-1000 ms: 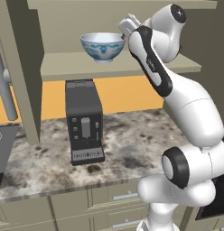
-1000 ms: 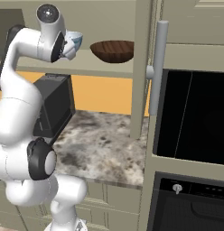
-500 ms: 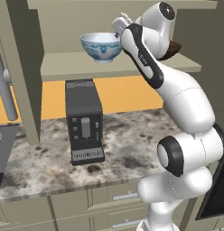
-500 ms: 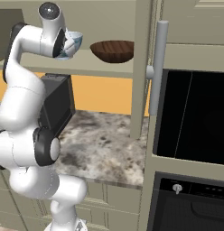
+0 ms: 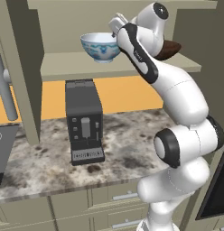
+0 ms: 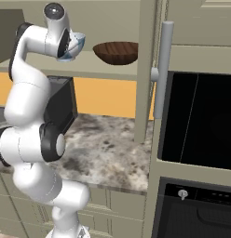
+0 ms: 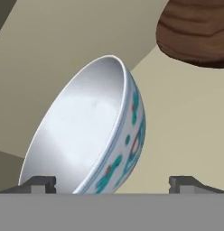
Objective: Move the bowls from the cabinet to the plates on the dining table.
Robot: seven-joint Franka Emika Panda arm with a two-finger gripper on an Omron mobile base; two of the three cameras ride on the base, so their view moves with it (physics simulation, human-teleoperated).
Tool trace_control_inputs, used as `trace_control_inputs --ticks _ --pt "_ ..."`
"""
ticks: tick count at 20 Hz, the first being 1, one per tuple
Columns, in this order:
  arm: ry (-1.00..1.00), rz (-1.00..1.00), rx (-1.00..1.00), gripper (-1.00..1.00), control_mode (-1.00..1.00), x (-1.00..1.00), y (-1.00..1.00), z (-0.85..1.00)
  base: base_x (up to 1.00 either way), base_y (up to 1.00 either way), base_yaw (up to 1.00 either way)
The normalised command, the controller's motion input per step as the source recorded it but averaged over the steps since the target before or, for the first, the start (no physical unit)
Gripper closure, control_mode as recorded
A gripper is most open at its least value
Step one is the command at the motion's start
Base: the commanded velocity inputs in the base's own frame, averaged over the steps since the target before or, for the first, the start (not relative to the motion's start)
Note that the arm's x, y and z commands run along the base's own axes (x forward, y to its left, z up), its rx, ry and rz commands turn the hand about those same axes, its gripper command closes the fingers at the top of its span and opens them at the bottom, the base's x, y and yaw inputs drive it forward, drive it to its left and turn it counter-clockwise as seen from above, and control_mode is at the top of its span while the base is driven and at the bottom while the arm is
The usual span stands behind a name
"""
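- Beige cabinet (image 5: pixel 23 67) stands open across the top of both base views, its shelf (image 5: pixel 77 67) above the speckled table (image 5: pixel 50 158) and a black coffee machine (image 5: pixel 84 122).
- White-and-blue bowl (image 5: pixel 101 46) sits on that shelf, upper centre of the left base view.
- Dark wooden bowl (image 6: pixel 116 52) rests on the shelf too, upper centre of the right base view.
- My tool (image 7: pixel 111 182) is spread wide, its tips either side of the patterned bowl's rim, holding nothing.

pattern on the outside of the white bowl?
Blue-teal painted marks on the white bowl, plain white inside. Hand view shows it best.
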Motion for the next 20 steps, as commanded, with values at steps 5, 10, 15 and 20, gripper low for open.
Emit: trace_control_inputs --ticks 5,10,15,20 --pt "0.0 0.0 0.0 -1.0 -1.0 0.2 0.12 -0.07 0.0 0.0 0.0" --pt "0.01 0.0 0.0 -1.0 -1.0 0.16 0.09 -0.08 0.0 0.0 0.0" --pt "0.02 0.0 0.0 -1.0 -1.0 0.19 0.06 -0.15 0.0 0.0 0.0" --pt "0.04 0.0 0.0 -1.0 -1.0 0.24 0.0 -0.03 0.0 0.0 0.0"
